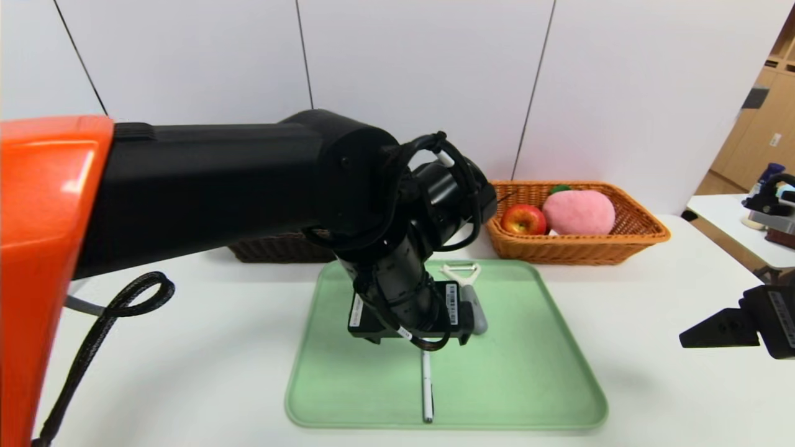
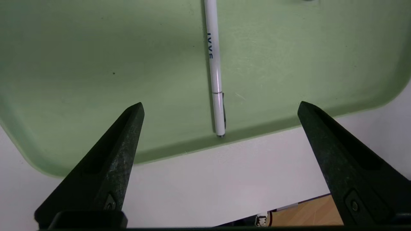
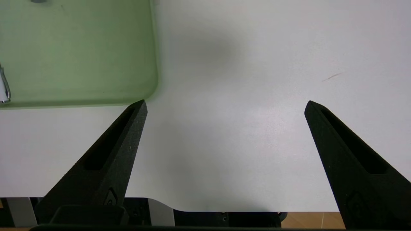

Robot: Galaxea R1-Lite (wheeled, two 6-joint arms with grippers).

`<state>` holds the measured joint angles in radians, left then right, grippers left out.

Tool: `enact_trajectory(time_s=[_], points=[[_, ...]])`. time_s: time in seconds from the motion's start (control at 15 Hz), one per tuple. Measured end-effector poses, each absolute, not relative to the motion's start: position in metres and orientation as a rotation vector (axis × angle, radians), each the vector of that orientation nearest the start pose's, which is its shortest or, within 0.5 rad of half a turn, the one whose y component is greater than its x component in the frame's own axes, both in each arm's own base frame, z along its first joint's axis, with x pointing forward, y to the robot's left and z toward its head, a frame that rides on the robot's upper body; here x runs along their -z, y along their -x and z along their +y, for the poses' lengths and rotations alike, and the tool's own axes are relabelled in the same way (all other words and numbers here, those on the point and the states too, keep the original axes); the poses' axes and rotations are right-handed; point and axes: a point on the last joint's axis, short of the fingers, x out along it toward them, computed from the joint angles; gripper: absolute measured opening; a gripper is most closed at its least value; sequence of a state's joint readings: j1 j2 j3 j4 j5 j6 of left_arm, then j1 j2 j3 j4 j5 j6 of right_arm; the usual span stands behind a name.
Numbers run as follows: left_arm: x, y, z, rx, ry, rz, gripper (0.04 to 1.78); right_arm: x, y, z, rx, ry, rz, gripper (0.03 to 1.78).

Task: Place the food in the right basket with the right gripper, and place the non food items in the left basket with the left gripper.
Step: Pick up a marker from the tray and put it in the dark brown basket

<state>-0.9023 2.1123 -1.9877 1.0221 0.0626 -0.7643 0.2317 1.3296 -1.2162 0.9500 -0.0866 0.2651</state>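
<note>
The pen (image 2: 215, 69) lies lengthwise on the green tray (image 1: 528, 372), its tip near the front rim, the peeler (image 1: 467, 292) beyond it. The left gripper (image 2: 220, 106) hangs over it, jaws spread wide. Best to descend centred and straddle the barrel crosswise. The right gripper (image 3: 224, 106) idles open over the bench (image 3: 257, 80); apple (image 1: 523, 219) and peach (image 1: 579, 212) sit in the right basket (image 1: 640, 233).

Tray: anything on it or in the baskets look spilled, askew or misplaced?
Nothing stands out. The pen and peeler lie flat on the tray; the apple and peach sit in the right basket. The left gripper hangs open over the pen.
</note>
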Motion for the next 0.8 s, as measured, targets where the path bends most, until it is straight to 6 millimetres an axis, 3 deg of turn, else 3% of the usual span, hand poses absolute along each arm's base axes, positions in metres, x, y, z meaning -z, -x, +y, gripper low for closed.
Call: enact_trajectory(time_s=[0.33,0.8], points=[[-0.197,-0.243,-0.305,0.260,0.067,1.252,1.69,-0.250,-0.162,0.034,0.004,-0.069,1.075,1.69],[-0.181,-0.248,-0.312,0.244,0.042,1.275,1.69,-0.242,-0.192,0.043,-0.125,-0.025,0.855,1.69]])
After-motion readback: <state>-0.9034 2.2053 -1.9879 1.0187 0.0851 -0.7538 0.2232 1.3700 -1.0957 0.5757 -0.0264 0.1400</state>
